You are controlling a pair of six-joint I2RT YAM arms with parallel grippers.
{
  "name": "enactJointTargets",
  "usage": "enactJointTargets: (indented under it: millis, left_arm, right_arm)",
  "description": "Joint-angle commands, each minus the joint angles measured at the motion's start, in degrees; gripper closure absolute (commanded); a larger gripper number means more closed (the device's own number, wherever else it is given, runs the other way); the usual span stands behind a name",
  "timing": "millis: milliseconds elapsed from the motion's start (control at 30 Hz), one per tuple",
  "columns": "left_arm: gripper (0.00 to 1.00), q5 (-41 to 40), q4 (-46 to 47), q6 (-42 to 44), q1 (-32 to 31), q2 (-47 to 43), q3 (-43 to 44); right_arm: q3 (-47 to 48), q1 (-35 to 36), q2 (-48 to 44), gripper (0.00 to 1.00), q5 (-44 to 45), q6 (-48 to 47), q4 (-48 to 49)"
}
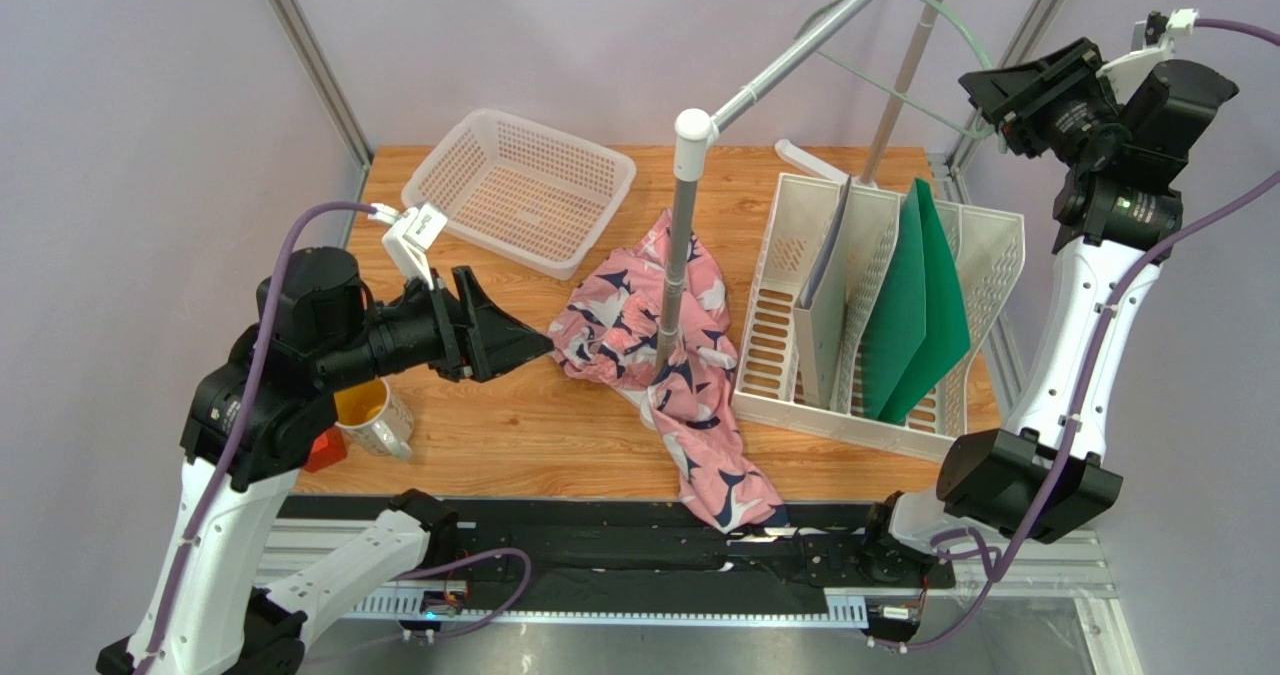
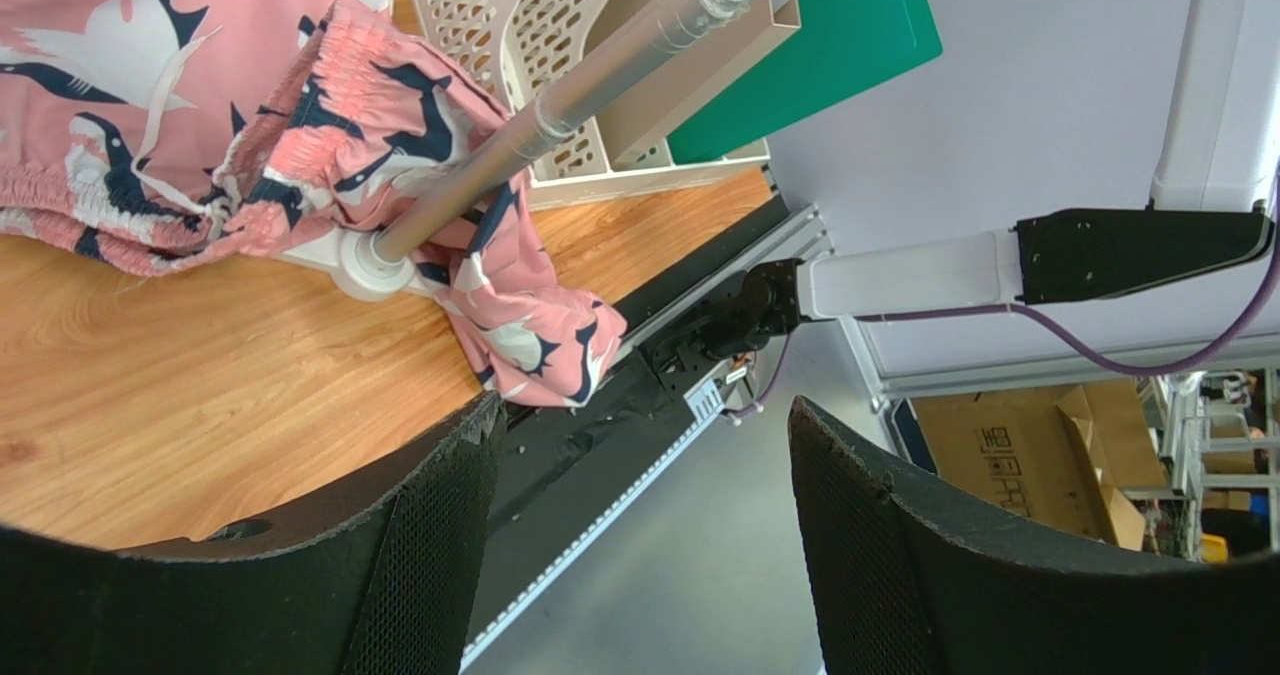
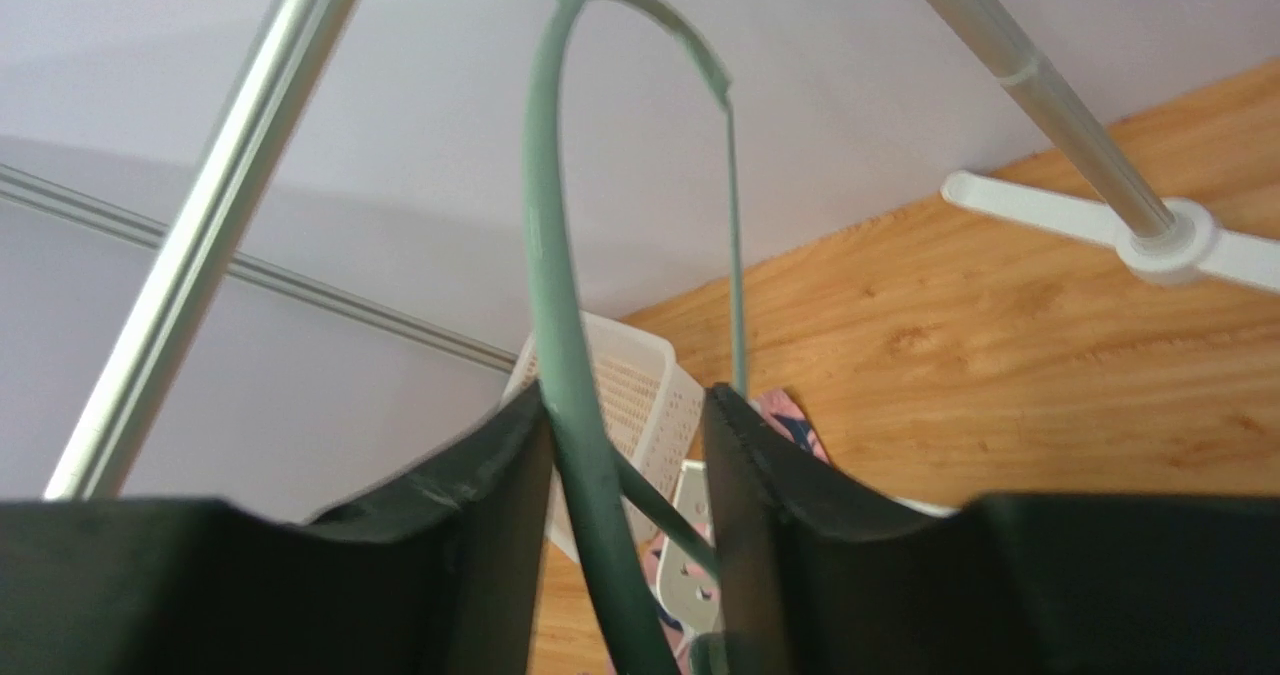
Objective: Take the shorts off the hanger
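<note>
Right wrist: right hand [image 3: 624, 399] loose around hanger [image 3: 541, 225]; left hand [image 2: 643, 413] wide; shorts [image 1: 661, 353] overhang table [image 1: 496, 438].

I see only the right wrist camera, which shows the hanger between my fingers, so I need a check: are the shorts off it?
Observer: Yes. The shorts lie bunched on the table around the foot of the rack pole, well below the hanger.
Operator: Are they fully on the table?
Observer: No. One end trails over the table's near edge, towards the arm bases.
Operator: Is the other arm holding them?
Observer: No. The left gripper is open with nothing between its fingers, just left of the shorts.
</note>
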Motion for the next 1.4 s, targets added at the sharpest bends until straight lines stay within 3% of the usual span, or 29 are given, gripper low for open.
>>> enactJointTargets:
  millis: [0, 133, 300, 533, 733, 867, 967, 1133, 1367]
  left_arm:
    - [0.26, 1.27, -0.4, 1.11, 0.05, 0.18, 0.55]
    - [0.26, 1.8, -0.49, 0.67, 0.05, 1.49, -0.33]
    - [0.26, 2.33, 0.73, -0.3, 0.05, 3.07, -2.0]
    - [0.26, 3.47, 5.83, -3.98, 0.05, 5.62, -5.25]
    - [0.26, -1.01, 10.05, -7.76, 0.05, 9.57, -8.59]
    - [0.26, -1.11, 11.81, -7.51, 0.13, 17.02, -7.9]
    - [0.27, 0.91, 10.59, -4.09, 0.05, 23.79, -5.0]
    - [0.3, 8.02, 14.35, 0.14, 0.05, 34.25, -3.06]
    - [0.26, 5.42, 15.6, 3.65, -0.65, 43.85, 1.68]
  right_arm:
    - [0.8, -0.27, -1.13, 0.47, 5.33, -2.54, -10.79]
    - [3.44, 0.51, -0.6, 0.43, 8.49, -7.9, -22.14]
    - [3.96, 2.62, -3.5, 0.37, 18.94, -11.6, -35.05]
    - [4.31, 6.92, -8.6, 0.35, 30.03, -13.88, -44.39]
    - [10.47, 21.5, -10.44, 0.34, 40.04, -15.38, -51.87]
    - [3.38, 33.97, -14.92, 0.34, 38.91, -14.41, -49.42]
    - [0.02, 38.12, -17.03, 0.34, 39.44, -14.24, -47.14]
    - [-8.16, 39.63, -21.86, 0.34, 34.52, -16.78, -39.85]
    - [-12.02, 39.8, -23.36, 0.33, 31.44, -19.15, -36.32]
